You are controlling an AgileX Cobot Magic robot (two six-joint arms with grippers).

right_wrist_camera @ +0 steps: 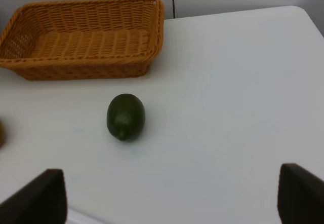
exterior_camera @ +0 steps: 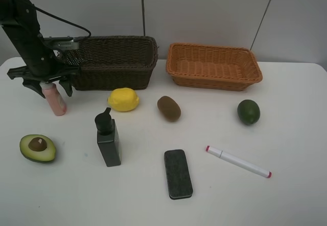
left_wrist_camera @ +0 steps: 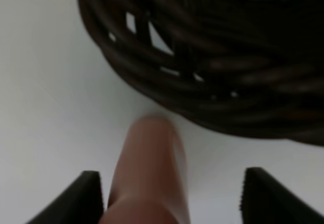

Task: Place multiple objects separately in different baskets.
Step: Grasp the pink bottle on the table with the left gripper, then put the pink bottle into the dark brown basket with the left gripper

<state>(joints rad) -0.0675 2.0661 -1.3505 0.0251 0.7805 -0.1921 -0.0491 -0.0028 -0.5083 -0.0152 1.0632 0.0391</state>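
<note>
Pink bottle [exterior_camera: 54,99] stands far left on the counter [exterior_camera: 286,134], just beside the dark brown basket [exterior_camera: 113,73], my left claw [exterior_camera: 54,90] straddling it off-centre, not yet clamped, so an uneven squeeze could topple it.

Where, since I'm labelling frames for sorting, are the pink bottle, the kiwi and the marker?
pink bottle [exterior_camera: 55,103]: exterior high view, body's lower half.
brown kiwi [exterior_camera: 168,108]: exterior high view, middle of its skin.
white red-capped marker [exterior_camera: 238,161]: exterior high view, middle of the barrel.

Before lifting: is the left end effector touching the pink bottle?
Cannot tell. Left wrist view: table shows between the pink bottle and one finger; the other blurs into it.
</note>
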